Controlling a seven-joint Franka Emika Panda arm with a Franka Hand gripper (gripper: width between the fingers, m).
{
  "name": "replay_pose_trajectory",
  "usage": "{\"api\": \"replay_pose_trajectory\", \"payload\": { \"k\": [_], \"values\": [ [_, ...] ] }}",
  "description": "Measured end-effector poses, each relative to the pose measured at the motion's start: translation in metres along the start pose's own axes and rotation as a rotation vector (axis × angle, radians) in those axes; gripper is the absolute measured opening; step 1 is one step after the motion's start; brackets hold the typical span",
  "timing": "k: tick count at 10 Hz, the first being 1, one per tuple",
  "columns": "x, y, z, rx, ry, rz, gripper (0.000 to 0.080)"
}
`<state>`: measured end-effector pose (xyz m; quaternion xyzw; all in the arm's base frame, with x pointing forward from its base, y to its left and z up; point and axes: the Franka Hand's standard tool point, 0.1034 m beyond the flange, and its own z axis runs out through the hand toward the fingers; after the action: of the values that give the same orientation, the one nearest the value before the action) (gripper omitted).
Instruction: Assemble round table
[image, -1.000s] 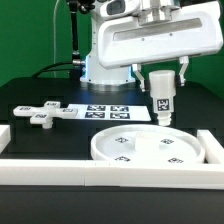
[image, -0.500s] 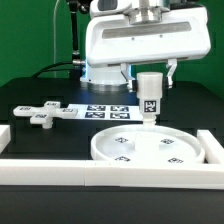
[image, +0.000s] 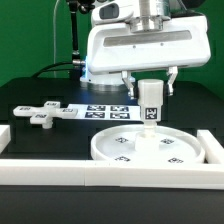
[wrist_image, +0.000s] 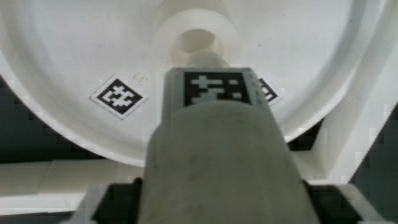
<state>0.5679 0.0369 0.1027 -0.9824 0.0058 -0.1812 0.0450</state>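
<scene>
One rimmed disc (image: 148, 170) lies on the tabletop (image: 50, 138); at least four square tags (image: 122, 141) can be counted on it in the exterior view. One cross-shaped foot (image: 44, 112) sits toward ten o'clock from the disc. One cylinder leg (image: 151, 101), held over the disc's centre, shows one tagged face. There is one gripper (image: 151, 86) and one marker board (image: 108, 110), whose own tags are partly hidden.
</scene>
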Motion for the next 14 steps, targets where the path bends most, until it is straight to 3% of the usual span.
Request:
{"api": "replay_pose_trajectory", "payload": {
  "k": [14],
  "values": [
    [-0.015,0.003,0.016,-0.004,-0.026,0.005,0.041]
  ]
}}
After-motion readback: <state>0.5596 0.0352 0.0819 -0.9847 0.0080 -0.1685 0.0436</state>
